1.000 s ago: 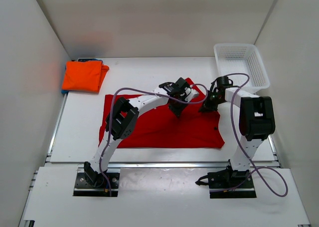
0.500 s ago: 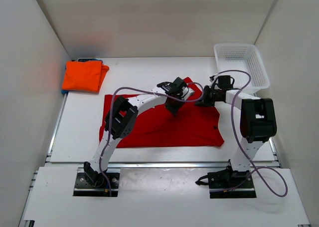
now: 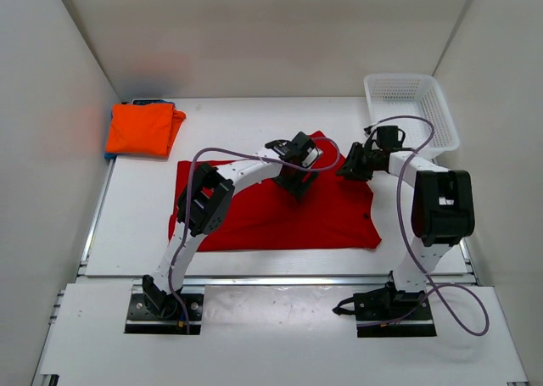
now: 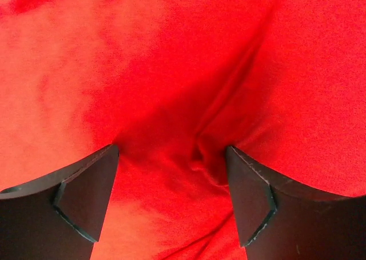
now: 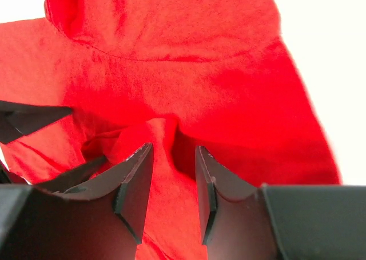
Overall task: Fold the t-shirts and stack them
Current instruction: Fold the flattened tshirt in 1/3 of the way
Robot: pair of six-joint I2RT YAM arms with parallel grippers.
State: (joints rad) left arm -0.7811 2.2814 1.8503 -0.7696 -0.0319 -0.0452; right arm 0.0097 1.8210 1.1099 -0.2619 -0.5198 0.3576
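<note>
Red cloth fills the middle of the white table [image 3: 136, 225]: one deep red t-shirt [image 3: 271, 220], spread mostly flat, with its far edge bunched between the two arms. Three shirts show in all. The orange t-shirt [image 3: 140, 130] lies folded in the far left corner, on top of the blue t-shirt [image 3: 153, 103], of which only a thin edge shows. One white lattice basket [image 3: 441, 114] sits in the far right corner.

The left gripper [image 4: 171, 154] hangs just over the red cloth, its claw released and spread wide around a small pucker. The right gripper [image 5: 174, 151] is at the bunched far edge, its claw narrowly parted with a raised fold standing in the gap.
</note>
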